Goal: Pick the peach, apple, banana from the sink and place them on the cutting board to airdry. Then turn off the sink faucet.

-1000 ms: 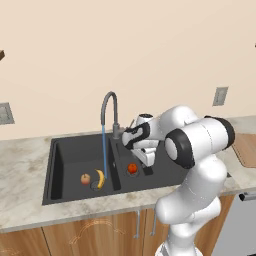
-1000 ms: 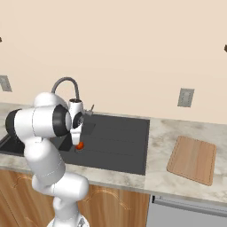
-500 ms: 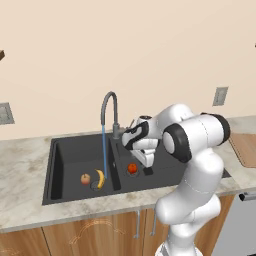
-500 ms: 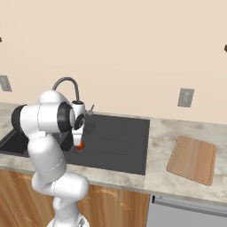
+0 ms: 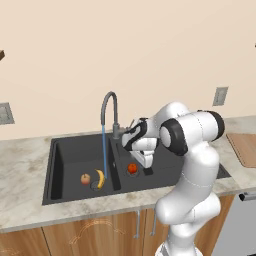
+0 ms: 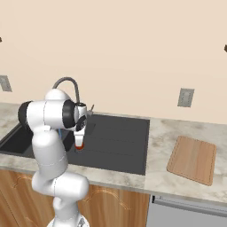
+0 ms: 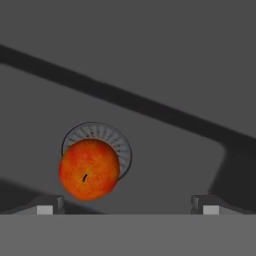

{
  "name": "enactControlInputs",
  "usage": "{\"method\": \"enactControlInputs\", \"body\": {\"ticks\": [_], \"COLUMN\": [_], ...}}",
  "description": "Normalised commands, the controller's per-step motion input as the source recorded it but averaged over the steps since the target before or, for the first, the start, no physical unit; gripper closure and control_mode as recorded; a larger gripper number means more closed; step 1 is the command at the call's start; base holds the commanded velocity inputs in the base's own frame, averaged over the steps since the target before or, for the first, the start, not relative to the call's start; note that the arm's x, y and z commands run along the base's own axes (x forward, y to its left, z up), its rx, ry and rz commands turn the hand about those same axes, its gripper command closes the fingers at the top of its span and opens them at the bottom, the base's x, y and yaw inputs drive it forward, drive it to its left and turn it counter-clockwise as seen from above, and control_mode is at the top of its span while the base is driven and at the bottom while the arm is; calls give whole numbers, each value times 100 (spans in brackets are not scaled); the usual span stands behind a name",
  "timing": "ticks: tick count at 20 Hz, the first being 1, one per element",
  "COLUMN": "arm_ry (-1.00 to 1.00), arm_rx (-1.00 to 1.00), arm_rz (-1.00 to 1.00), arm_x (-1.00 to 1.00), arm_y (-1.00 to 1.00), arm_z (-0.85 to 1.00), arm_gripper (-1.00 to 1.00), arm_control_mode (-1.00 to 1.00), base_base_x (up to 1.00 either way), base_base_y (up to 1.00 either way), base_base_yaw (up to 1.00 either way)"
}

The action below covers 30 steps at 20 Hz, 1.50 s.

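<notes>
Left base view: I have the gripper (image 5: 143, 161) low over the sink (image 5: 65, 190), in the small basin right of the divider. One red-orange round fruit (image 5: 132, 168) lies on that basin's floor, just beside the fingers on their left and slightly nearer the front rim. In the large basin I count one pale round fruit (image 5: 85, 178) and one banana (image 5: 100, 178), side by side near the front wall, the banana's long axis running roughly front to back. That makes three fruits, all in the sink. One faucet (image 5: 109, 111), water running into the large basin.

Right base view: the hand hangs straight down over the red fruit (image 6: 80, 146), close above it. One cutting board (image 6: 192, 159) sits well apart on the counter's right end, bare.

Hand view: fingertips (image 7: 45, 205) spread wide, nothing between them. The fruit (image 7: 89, 169) sits on the round drain (image 7: 121, 145), off-centre toward the left tip, not midway. I judge the hand needs a shift that way before it descends.
</notes>
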Motion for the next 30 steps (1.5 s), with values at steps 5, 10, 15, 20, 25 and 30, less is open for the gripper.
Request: {"method": "enactControlInputs", "body": {"ticks": [5, 10, 15, 20, 25, 30], "arm_ry": [0, 0, 2, 0, 1, 1], "arm_rx": [0, 0, 0, 0, 0, 0], "arm_rz": [0, -2, -4, -4, -3, -2], "arm_x": [19, 17, 19, 3, 0, 0], "arm_y": [1, 8, 11, 0, 0, 0], "arm_z": [-14, -8, -11, -13, -15, -19], "arm_gripper": [-100, -100, -100, -100, -100, -100], "arm_control_mode": [-100, -100, -100, -100, -100, -100], "base_base_x": [0, 0, 0, 0, 0, 0], "base_base_y": [0, 0, 0, 0, 0, 0], "base_base_yaw": [0, 0, 0, 0, 0, 0]}}
